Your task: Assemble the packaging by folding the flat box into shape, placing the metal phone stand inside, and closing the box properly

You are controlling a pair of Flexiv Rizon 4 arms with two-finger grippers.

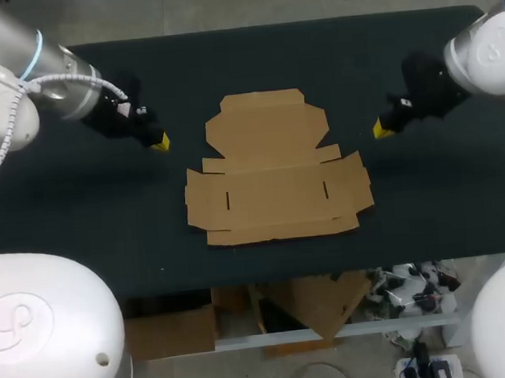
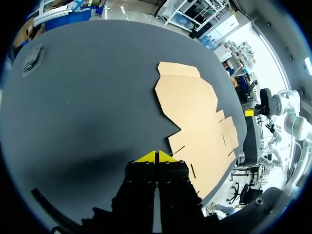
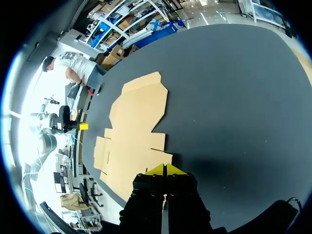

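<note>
The flat brown cardboard box blank (image 1: 273,174) lies unfolded at the middle of the black table (image 1: 80,220), lid panel toward the far edge. My left gripper (image 1: 160,143) and right gripper (image 1: 379,129) flank that panel, about equally near and clear of it. Both have their fingertips pressed together, holding nothing.

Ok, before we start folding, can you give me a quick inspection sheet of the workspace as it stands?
surface: dark table, bare around the cardboard
job's things: flat box lies unfolded at the table's middle; phone stand lies off to the left
clutter: nothing seen
grippers: left gripper shut and empty, beside the box on its left; right gripper shut and empty, on its right; neither touches the box
cables: white cable runs along the left arm, off the table
surroundings: nothing seen reaching over the table
</note>
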